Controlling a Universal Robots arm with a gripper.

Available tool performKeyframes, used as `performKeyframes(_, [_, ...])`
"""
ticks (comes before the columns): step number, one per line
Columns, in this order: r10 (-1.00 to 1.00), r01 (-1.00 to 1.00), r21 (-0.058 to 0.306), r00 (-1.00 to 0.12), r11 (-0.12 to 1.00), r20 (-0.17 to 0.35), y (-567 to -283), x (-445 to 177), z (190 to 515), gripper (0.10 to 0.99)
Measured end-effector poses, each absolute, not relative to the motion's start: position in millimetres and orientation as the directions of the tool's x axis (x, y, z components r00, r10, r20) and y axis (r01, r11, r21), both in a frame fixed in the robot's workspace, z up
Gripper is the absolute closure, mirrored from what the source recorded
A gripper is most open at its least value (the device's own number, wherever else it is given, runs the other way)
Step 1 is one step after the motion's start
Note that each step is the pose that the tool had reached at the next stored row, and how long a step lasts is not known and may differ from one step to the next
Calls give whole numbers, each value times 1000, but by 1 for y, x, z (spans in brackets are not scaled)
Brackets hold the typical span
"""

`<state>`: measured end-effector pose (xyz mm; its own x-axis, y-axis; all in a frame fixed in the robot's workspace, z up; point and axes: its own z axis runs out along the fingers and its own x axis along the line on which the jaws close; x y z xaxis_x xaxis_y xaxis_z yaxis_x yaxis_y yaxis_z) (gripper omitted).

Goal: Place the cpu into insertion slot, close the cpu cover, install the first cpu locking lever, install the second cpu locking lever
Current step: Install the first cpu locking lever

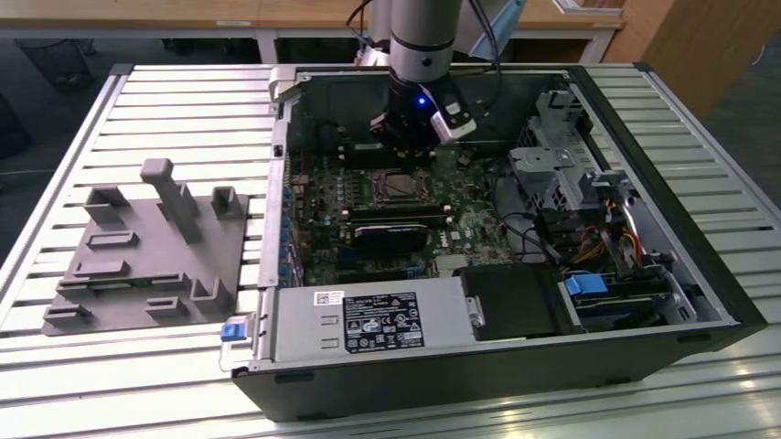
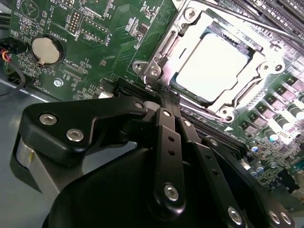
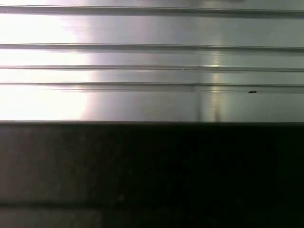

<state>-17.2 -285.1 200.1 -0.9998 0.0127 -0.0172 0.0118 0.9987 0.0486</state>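
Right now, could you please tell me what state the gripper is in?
Gripper: shut, holding nothing, fingertips at the corner of the cpu cover, which lies closed over the cpu.

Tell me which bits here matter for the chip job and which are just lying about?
Job:
cpu, seated in the insertion slot
cpu cover, down around it
tool, at the socket's corner

Lying about:
grey fixture block
coin battery
power supply

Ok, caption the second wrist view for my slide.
Gripper shut at the corner of the insertion slot, the cpu seated under the closed cpu cover.
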Motion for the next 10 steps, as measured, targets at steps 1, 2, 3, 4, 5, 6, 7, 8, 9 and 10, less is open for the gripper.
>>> performKeyframes(1, [13, 12, 46, -1000, 999, -17, -285, -17, 200, 980])
performKeyframes(2, [13, 12, 44, -1000, 999, -17, -285, -17, 200, 980])
performKeyframes(3, [12, 12, 42, -1000, 999, -17, -285, -17, 199, 980])
performKeyframes(4, [12, 12, 41, -1000, 999, -17, -285, -17, 199, 980])
performKeyframes(5, [12, 12, 40, -1000, 999, -17, -285, -17, 198, 980])
performKeyframes(6, [12, 12, 40, -1000, 999, -17, -285, -17, 197, 980])
performKeyframes(7, [12, 12, 40, -1000, 999, -17, -285, -17, 197, 980])
performKeyframes(8, [13, 12, 39, -1000, 999, -17, -285, -17, 196, 980])
performKeyframes(9, [13, 12, 39, -1000, 999, -17, -285, -17, 196, 980])
performKeyframes(10, [12, 12, 39, -1000, 999, -17, -285, -17, 196, 980])
